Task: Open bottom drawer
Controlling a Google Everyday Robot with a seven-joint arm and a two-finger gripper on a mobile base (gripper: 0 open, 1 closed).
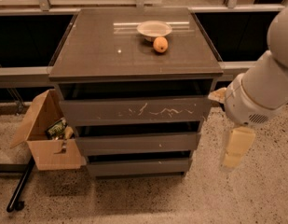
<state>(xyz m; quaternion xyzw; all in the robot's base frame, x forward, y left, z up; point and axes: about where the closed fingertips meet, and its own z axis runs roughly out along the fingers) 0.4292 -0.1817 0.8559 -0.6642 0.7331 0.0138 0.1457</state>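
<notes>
The bottom drawer is the lowest of three dark grey-brown fronts on the cabinet, plain and unmarked, and it sits closed. Above it are the middle front with a small white speck and the top front with white scratch marks. My gripper hangs from the white arm to the right of the cabinet, pointing down at about the height of the cabinet top. It is a little clear of the cabinet's right side and touches nothing.
A white bowl and an orange sit on the cabinet top. An open cardboard box with items stands on the floor left of the cabinet. A black pole lies beside it. Speckled floor spreads in front.
</notes>
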